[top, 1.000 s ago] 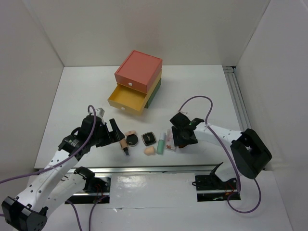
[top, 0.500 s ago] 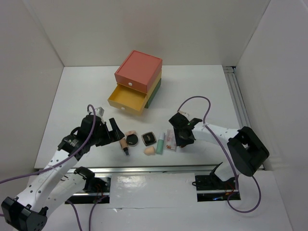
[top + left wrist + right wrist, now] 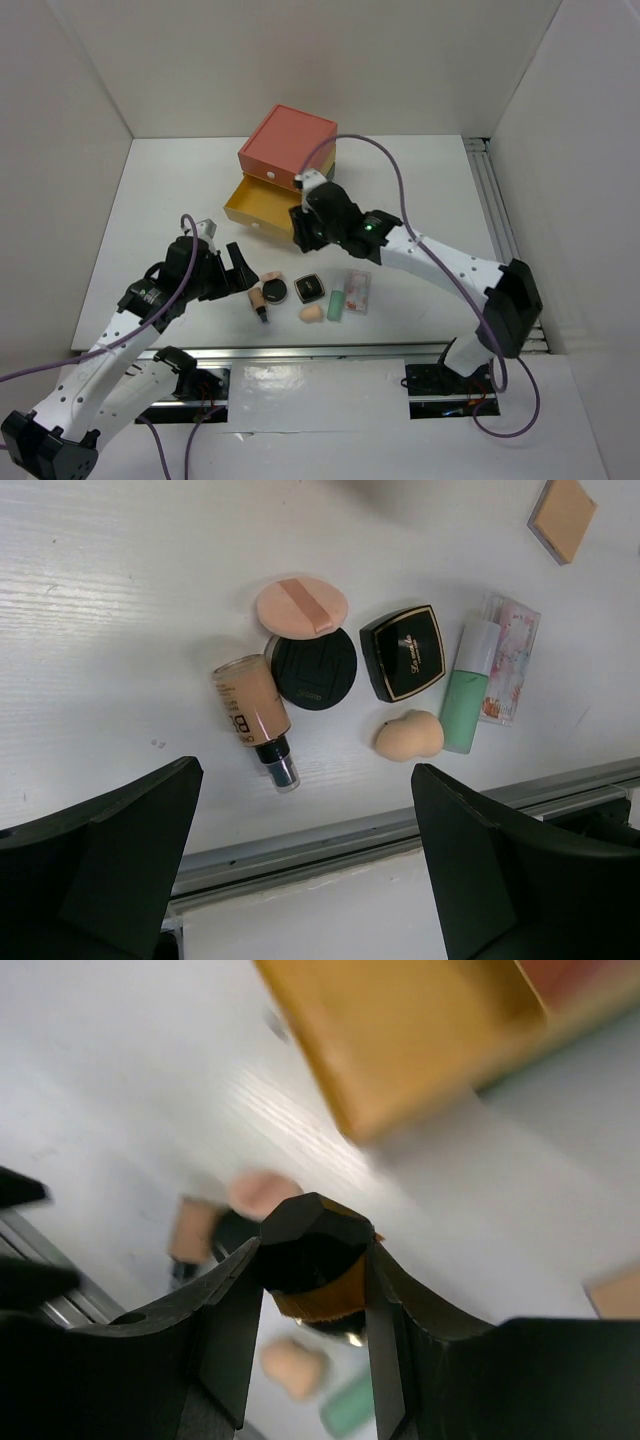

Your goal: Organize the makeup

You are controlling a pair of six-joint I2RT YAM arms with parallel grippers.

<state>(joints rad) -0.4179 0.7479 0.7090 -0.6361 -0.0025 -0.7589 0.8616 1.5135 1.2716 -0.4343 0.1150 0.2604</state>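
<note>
Makeup lies in a row near the front edge: a tan bottle [image 3: 262, 298], round black compact [image 3: 276, 291], pink puff [image 3: 268, 277], square black compact [image 3: 309, 288], beige sponge [image 3: 310, 314], mint-green tube [image 3: 336, 300] and pink sachet [image 3: 357, 291]. All show in the left wrist view, e.g. the round compact [image 3: 313, 668] and tube [image 3: 466, 690]. My left gripper [image 3: 240, 275] is open and empty just left of the row. My right gripper [image 3: 305, 222] is shut on a small black item with a tan lower part [image 3: 318, 1260], held by the yellow drawer's front right corner.
The drawer box stands at the back centre: red top [image 3: 288, 147], open yellow drawer [image 3: 262, 205], green bottom [image 3: 320, 195]. A flat tan square [image 3: 563, 518] lies beyond the sachet. A metal rail [image 3: 300, 352] runs along the front edge. White walls enclose the table.
My right arm swung from beside the sachet up and left to the yellow drawer's corner, carrying the black and tan item. The left arm barely moved.
</note>
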